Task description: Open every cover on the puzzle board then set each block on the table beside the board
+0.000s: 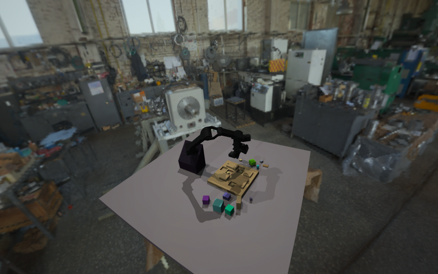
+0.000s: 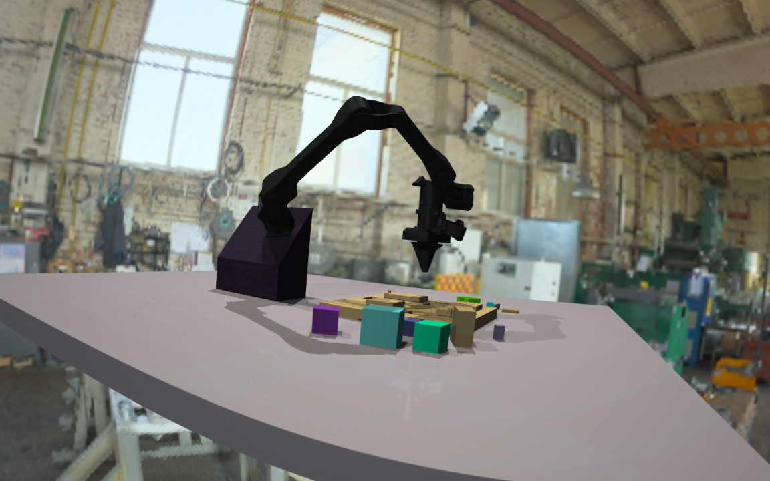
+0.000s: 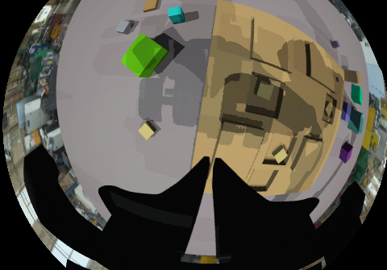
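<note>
The gripper (image 1: pixel 235 156) (image 2: pixel 424 270) (image 3: pixel 212 159) is shut and empty, fingertips pointing down, above the board's edge. The tan puzzle board (image 1: pixel 213 180) (image 2: pixel 339 308) (image 3: pixel 230 20) lies flat on the table. In the wrist view, one pale yellow block (image 3: pixel 265 89) shows in a large square well, another block (image 3: pixel 280 155) in a well nearer the fingers, and a third block (image 3: pixel 328 109) in a small well near the far edge. A tan cover plate (image 3: pixel 242 147) lies near the fingertips. A pale yellow block (image 1: pixel 240 160) (image 3: pixel 147 130) rests on the table, clear of the board.
Beside that block stand a green block (image 1: pixel 252 162) (image 3: pixel 144 56), a cyan block (image 1: pixel 257 166) (image 3: pixel 176 14), a grey block (image 3: pixel 125 27) and an orange plate (image 3: pixel 152 2). Beyond the board's opposite side are purple (image 2: pixel 325 320), teal (image 2: pixel 381 326), green (image 2: pixel 430 337) and tall tan (image 2: pixel 462 326) blocks.
</note>
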